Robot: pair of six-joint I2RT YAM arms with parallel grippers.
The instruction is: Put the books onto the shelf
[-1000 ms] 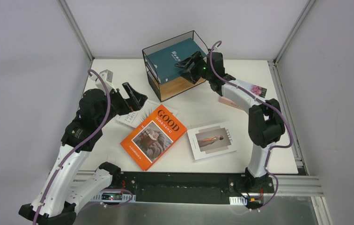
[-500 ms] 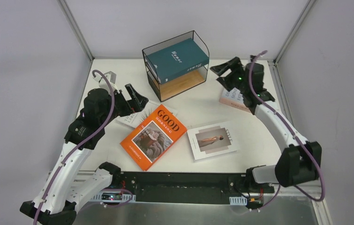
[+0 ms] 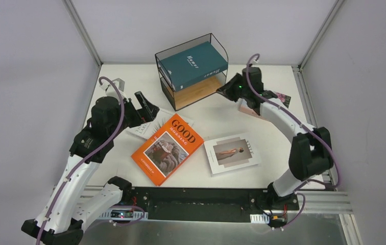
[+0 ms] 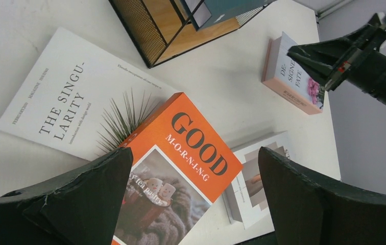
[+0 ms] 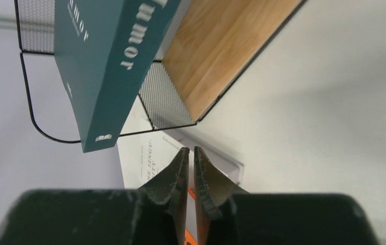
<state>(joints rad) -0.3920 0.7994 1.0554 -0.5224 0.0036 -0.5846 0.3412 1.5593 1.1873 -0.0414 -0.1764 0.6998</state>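
Observation:
The wire-framed shelf (image 3: 166,76) stands at the back, with the dark teal book (image 3: 193,64) lying on its top tier. On the table lie the orange "GOOD MORNING" book (image 3: 168,148), the palm-leaf book (image 3: 145,128) partly under it, and the "STYLE" book (image 3: 232,153). The pink-flower book (image 3: 282,97) is half hidden by the right arm. My right gripper (image 3: 224,91) is shut and empty, just right of the shelf. In its wrist view the right gripper (image 5: 191,149) points past the teal book (image 5: 109,66). My left gripper (image 4: 195,155) hangs wide open above the orange book (image 4: 181,168).
The shelf's lower wooden board (image 5: 226,46) holds nothing. Metal rails run along the table's front and right edges, and a wall stands behind the shelf. The pink-flower book (image 4: 293,76) lies near the right edge.
My right gripper left the teal book on the shelf, swung out right with its jaws open, then came back beside the shelf and shut. The left arm barely moved.

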